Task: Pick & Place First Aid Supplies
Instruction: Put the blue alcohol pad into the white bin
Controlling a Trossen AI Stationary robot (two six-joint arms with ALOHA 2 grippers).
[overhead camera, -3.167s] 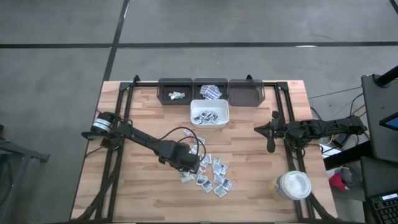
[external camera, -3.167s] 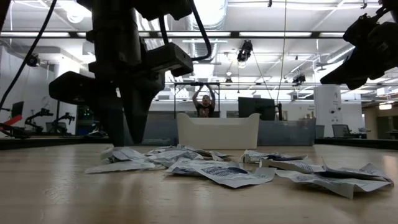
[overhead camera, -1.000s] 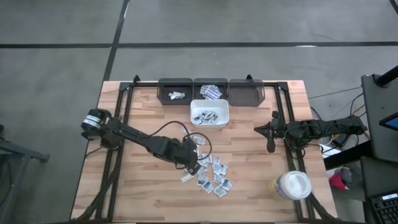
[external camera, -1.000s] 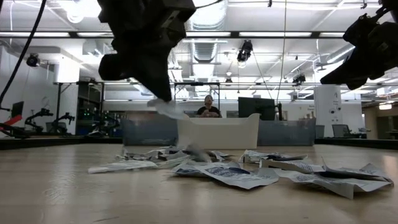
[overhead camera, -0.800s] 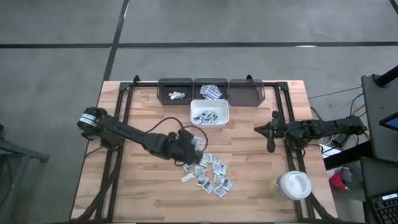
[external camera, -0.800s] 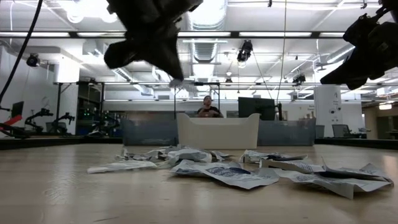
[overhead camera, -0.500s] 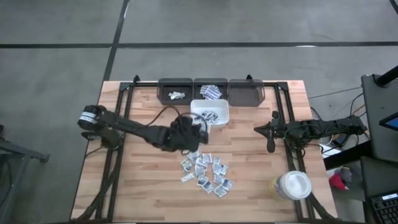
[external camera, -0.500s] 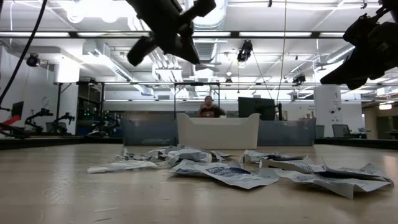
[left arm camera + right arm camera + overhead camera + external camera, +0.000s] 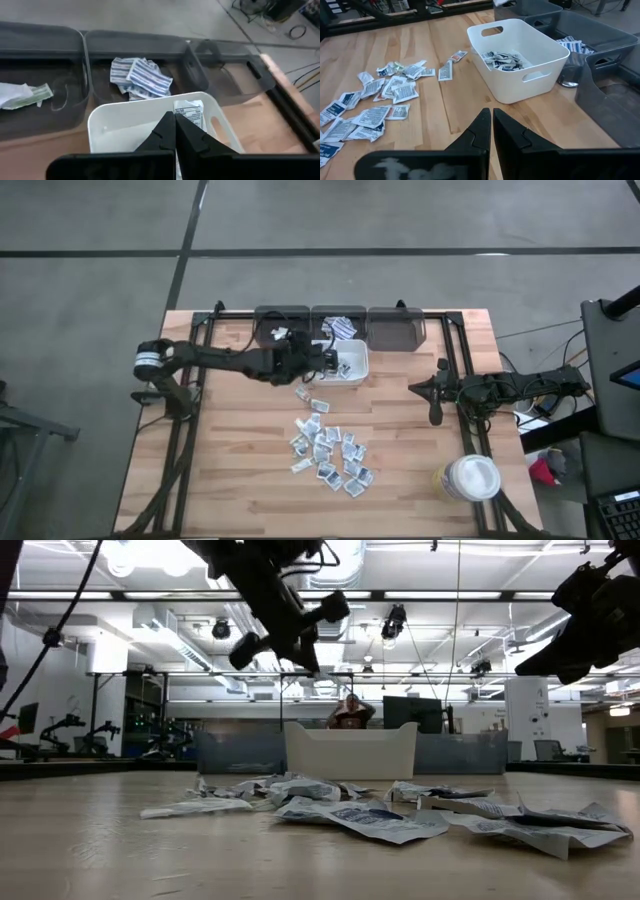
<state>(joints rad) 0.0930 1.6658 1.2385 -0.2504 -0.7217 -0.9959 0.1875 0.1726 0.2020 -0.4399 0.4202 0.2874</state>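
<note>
While clamping a sachet [image 9: 188,113], left claw [image 9: 175,131] overhangs white bin [image 9: 107,131].

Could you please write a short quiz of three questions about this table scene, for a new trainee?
1. True or false: the left gripper is above the white bin.
2. Which dark bin holds blue-striped packets?
A. the middle one
B. the one nearest the right arm
C. none
3. Fill in: the white round tub stands near the table's ____ arm side.

Key
1. True. Its fingers are shut over the bin, with a sachet showing just beyond the tips.
2. A.
3. Right. The right gripper waits there, shut, away from the loose sachets.
</note>
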